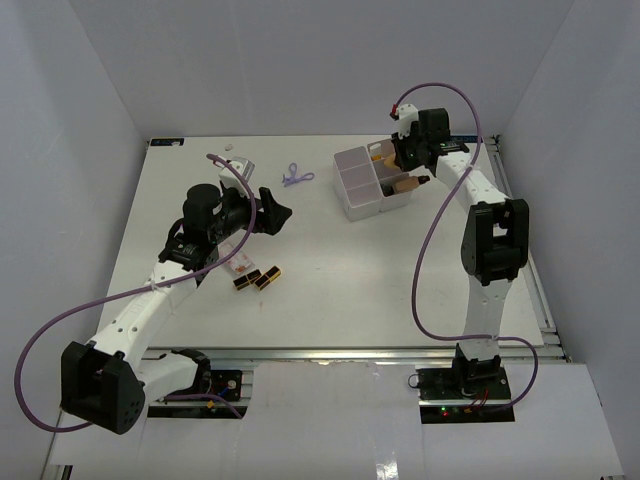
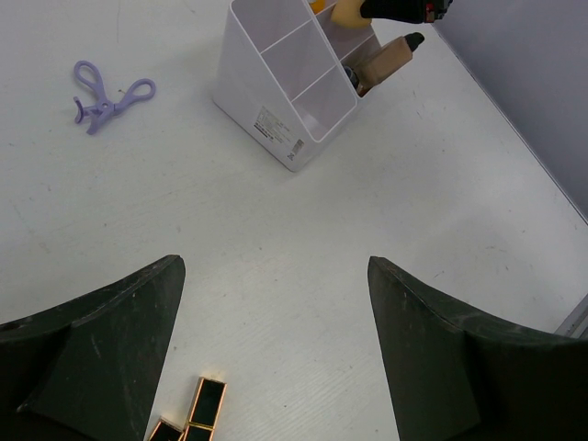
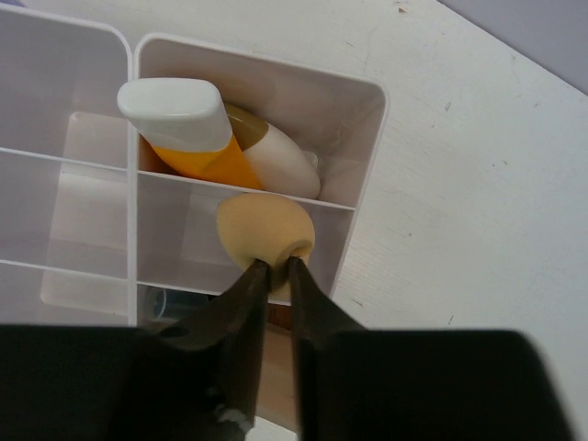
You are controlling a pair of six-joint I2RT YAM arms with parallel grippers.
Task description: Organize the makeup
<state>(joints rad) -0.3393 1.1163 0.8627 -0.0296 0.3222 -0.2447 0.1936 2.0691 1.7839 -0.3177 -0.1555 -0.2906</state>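
Note:
My right gripper (image 3: 278, 268) is shut on the peach teardrop sponge (image 3: 266, 230) and holds it above the far right compartments of the white box (image 3: 363, 165). The orange white-capped tube (image 3: 179, 119) stands in the far compartment. A beige dark-capped bottle (image 1: 408, 184) leans out of the box's right side. My left gripper (image 2: 276, 303) is open and empty above the table. The black-gold lipsticks (image 1: 257, 279) lie just below it and show in the left wrist view (image 2: 204, 404). The lilac clip (image 1: 296, 177) lies left of the box (image 1: 358, 195).
A cream rounded item (image 3: 280, 165) sits beside the orange tube. A small pale object (image 1: 241, 166) lies at the back left, by the purple cable. The back wall is close behind the box. The table's back edge runs just beyond the box.

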